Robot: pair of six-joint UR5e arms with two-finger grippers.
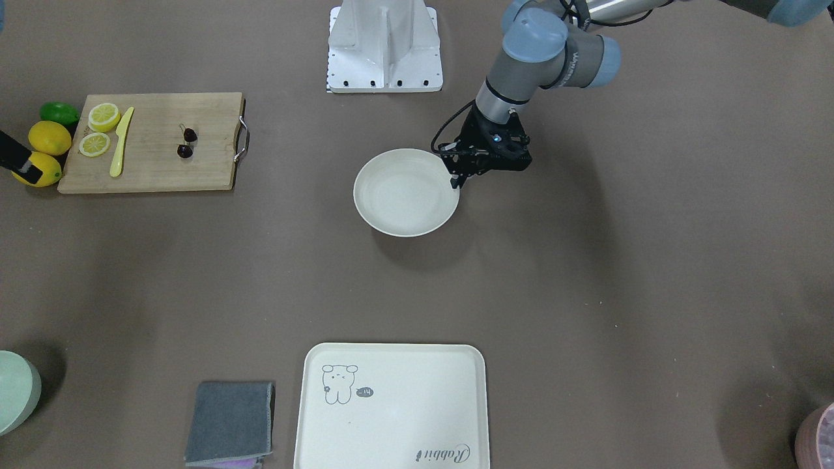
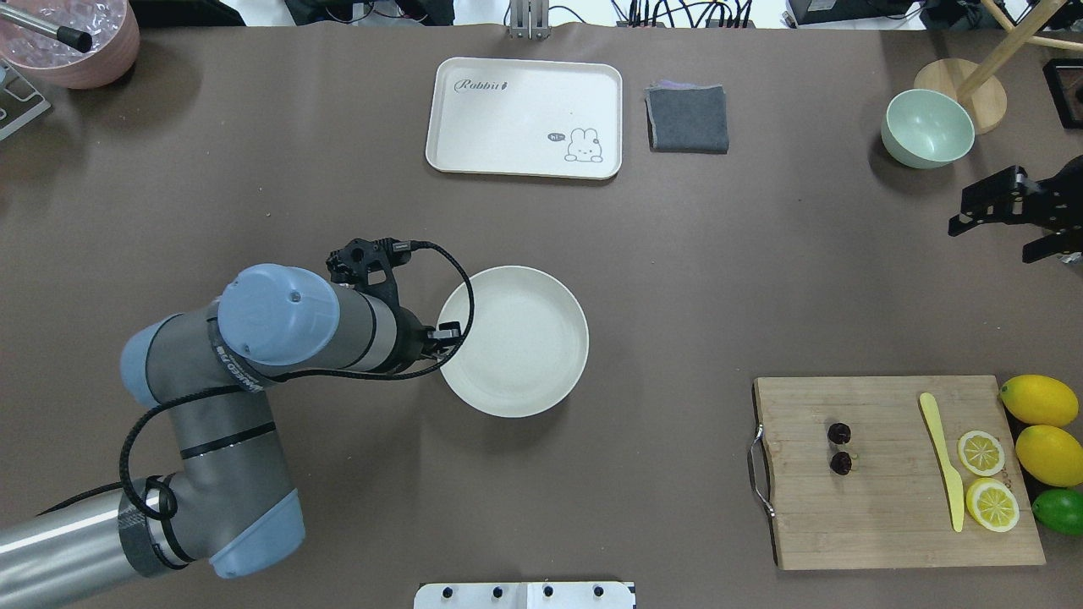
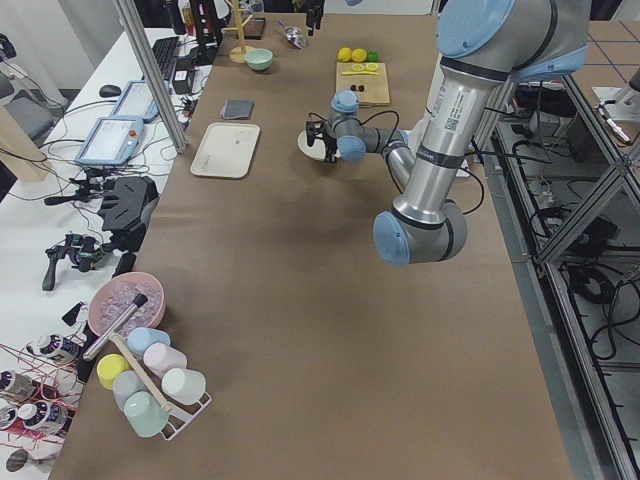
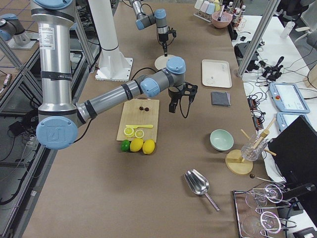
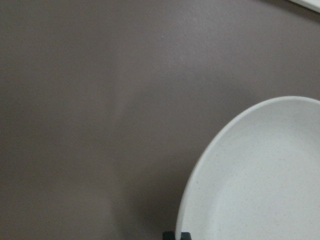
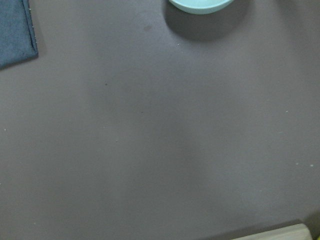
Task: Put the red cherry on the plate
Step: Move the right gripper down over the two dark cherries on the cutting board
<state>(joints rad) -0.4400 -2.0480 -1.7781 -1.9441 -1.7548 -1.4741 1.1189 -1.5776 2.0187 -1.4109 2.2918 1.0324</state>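
My left fingers (image 1: 455,178) are closed on the rim of the plate (image 2: 518,342), mid-table. The red cherry (image 2: 841,462) lies on the wooden cutting board (image 2: 880,516), beside the yellow knife (image 2: 943,474), well apart from the plate. My right fingers (image 2: 986,205) stand spread and empty above the table, near the green bowl (image 2: 926,127).

I see the plate (image 2: 513,342) mid-table; the red cherry (image 2: 840,448) lies on the cutting board (image 2: 888,507) off to its right; the tray (image 2: 508,118) sits beyond the plate, the cloth (image 2: 687,118) just beside it.
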